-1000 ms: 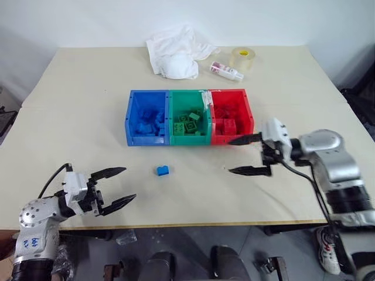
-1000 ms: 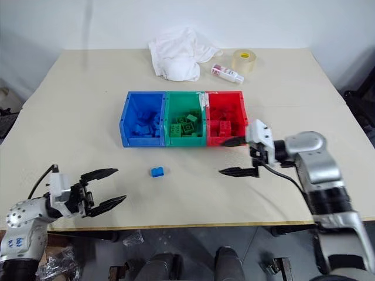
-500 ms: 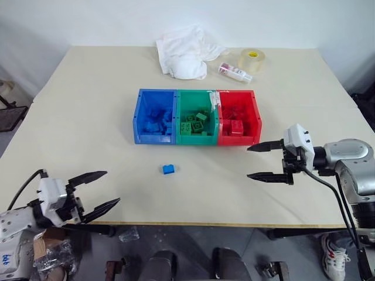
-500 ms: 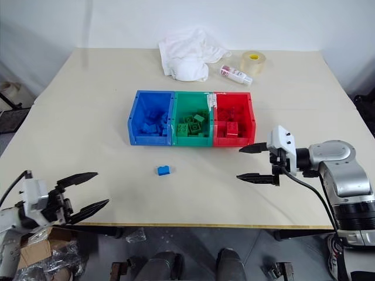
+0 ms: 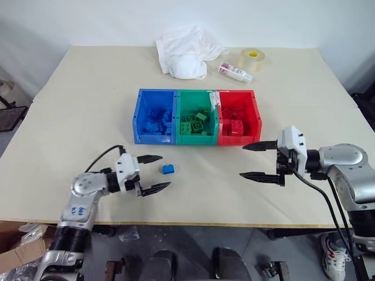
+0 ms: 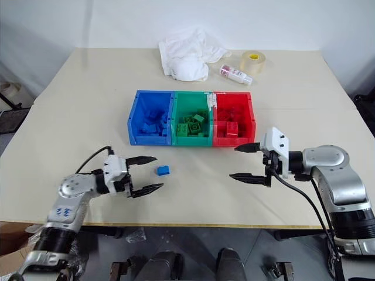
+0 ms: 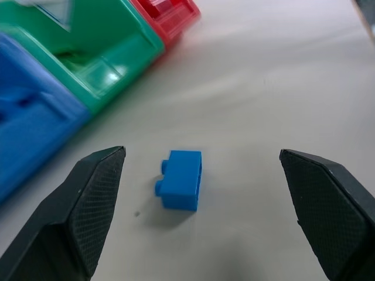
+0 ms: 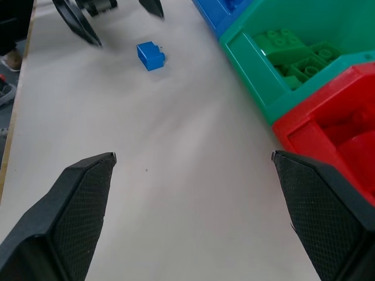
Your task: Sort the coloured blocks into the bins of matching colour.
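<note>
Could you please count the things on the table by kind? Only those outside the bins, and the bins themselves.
Bins: 3 (blue bin, green bin, red bin)
Loose blue block: 1
White cloth: 1
Clear tape roll: 1
Small white bottle: 1
Total: 7

A pale beige table (image 5: 88, 88) stands against a plain white wall (image 5: 105, 20). Grey floor (image 5: 187, 252) shows below its front edge, with a cardboard box (image 5: 20, 257) at the lower left corner.
</note>
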Robot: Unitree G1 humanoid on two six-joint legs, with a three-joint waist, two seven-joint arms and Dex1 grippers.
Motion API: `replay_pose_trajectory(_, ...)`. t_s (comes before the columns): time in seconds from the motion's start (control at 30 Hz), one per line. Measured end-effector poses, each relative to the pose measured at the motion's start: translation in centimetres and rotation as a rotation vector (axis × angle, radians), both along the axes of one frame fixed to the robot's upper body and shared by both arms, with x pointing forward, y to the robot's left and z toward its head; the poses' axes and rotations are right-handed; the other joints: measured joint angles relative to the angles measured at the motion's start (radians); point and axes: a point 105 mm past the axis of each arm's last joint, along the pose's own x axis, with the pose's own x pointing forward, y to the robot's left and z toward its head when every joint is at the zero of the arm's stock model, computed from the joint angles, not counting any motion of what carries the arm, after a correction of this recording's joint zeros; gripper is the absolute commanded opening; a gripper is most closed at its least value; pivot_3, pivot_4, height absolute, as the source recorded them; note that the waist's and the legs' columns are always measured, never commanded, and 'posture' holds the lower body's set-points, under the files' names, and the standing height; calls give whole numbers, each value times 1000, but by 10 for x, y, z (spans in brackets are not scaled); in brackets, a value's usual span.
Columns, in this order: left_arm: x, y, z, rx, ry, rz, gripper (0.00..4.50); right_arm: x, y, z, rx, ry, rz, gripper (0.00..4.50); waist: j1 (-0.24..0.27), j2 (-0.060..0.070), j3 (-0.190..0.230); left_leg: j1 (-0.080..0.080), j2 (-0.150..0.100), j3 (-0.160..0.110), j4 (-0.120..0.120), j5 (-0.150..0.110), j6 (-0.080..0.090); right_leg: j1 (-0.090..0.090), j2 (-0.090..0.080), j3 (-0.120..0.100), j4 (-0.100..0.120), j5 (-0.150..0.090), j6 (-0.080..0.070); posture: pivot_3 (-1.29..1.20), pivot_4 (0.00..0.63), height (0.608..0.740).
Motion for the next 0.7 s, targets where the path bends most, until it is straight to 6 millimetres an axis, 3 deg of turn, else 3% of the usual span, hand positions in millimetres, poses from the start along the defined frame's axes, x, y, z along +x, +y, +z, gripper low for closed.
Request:
replay_pose_trajectory(0.03, 2, -1, -3, 14, 9, -2, 4500, 0, -1, 1, 4, -3, -11, 4458, -1, 0, 0, 0, 0, 0, 0, 0, 0, 0, 0, 0, 0, 0, 0, 0, 150, 740)
replay_pose_trajectory(0.17, 9, -5, -11, 54, 37, -1, 3217, -3, -3, 1, 12, -13, -40, 4500, 1, 0, 0, 0, 0, 0, 0, 0, 0, 0, 0, 0, 0, 0, 0, 0, 150, 740)
replay_pose_trajectory(0.4, 17, -7, -9, 71, 24, 1, 983, -8, -4, 1, 25, -22, -66, 4500, 4, 0, 0, 0, 0, 0, 1, 0, 0, 0, 0, 0, 0, 0, 0, 0, 150, 740)
replay_pose_trajectory(0.57, 24, -10, -6, 55, 5, 40, 857, -8, -7, 0, 31, -21, -89, 4500, 5, 0, 0, 0, 0, 0, 1, 0, 0, 0, 0, 0, 0, 0, 0, 0, 150, 740)
replay_pose_trajectory(0.7, 36, -8, 18, -22, -46, 116, 857, -10, -8, 1, 39, -30, -96, 4500, 6, 0, 0, 0, 0, 0, 1, 0, 0, 0, 0, 0, 1, 0, 0, 0, 150, 740)
